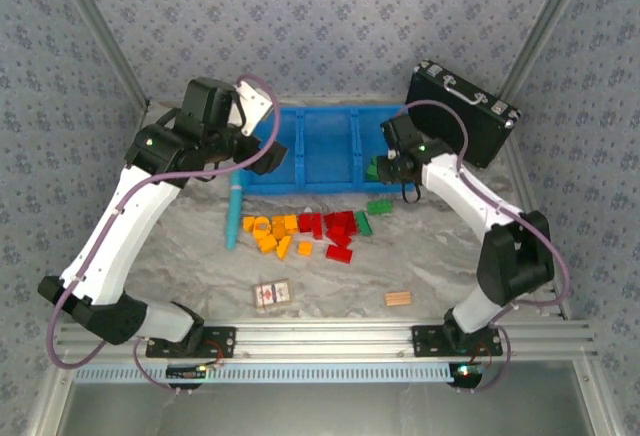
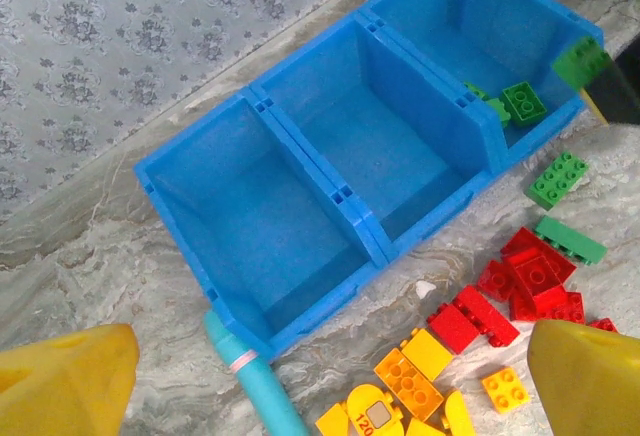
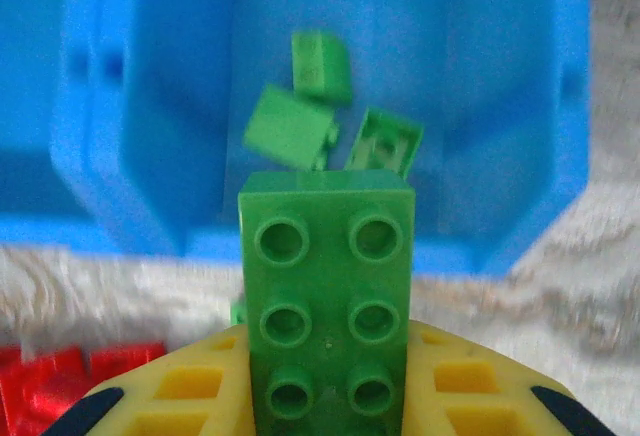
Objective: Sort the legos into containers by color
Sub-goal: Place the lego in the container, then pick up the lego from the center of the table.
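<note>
Held a green lego (image 3: 327, 306) clamped in the right hand (image 3: 328, 381), long axis toward 12 o'clock, aimed at the rightmost container (image 3: 500, 106) just ahead.

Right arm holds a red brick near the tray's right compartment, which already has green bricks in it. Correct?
No. The brick in the right jaws is green, not red, as the right wrist view shows. The tray's right compartment does already hold green bricks.
</note>
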Tool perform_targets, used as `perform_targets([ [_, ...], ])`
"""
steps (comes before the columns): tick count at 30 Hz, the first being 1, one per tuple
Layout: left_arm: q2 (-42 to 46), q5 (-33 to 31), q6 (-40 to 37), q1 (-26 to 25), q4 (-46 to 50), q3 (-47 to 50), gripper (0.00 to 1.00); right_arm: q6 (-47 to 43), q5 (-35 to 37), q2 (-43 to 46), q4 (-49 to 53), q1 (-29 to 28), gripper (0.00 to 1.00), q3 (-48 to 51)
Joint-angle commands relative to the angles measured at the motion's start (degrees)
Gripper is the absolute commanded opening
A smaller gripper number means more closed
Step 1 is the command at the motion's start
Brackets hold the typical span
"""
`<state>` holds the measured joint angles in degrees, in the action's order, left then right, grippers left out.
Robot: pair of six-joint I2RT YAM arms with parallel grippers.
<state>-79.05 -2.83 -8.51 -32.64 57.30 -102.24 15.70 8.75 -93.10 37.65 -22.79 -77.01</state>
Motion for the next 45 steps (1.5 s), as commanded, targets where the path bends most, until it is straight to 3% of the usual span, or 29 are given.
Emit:
perform_targets([
  [1, 1.70, 0.71, 0.12, -0.32, 0.31, -0.95, 1.00, -3.25, -0.68, -5.68, -1.47, 1.49, 0.28, -4.97],
  [10, 1.35, 1.14, 0.50, -0.32, 0.53, -2.21, 1.00, -3.98, -0.52, -18.69, 1.22, 2.60, 0.32, -18.11],
  [19, 1.47, 1.33, 0.60, -0.35, 0.71, -2.36, 1.00, -2.61, -1.73, -23.41, -0.63, 3.59, 0.35, -19.06],
  [28, 1.86, 2.59, 0.27, -0.31, 1.04, -2.44, 1.00, -1.99, -3.94, -23.68, -2.93, 4.24, 0.47, -16.44],
  [31, 2.17, 3.48, 0.25, -0.38, 1.19, -2.88, 1.00, -2.26, -3.04, -20.17, -2.60, 3.95, 0.55, -13.78],
  [39, 1.20, 3.45, -0.20, -0.34, 1.26, -3.36, 1.00, 0.26, -4.31, 0.01, -0.73, 0.47, 0.58, 5.43],
  [45, 0.96, 3.69, -0.36, -0.32, 1.41, -3.15, 1.00, 4.76, -7.03, 6.17, -2.93, -0.90, 0.68, 18.85],
])
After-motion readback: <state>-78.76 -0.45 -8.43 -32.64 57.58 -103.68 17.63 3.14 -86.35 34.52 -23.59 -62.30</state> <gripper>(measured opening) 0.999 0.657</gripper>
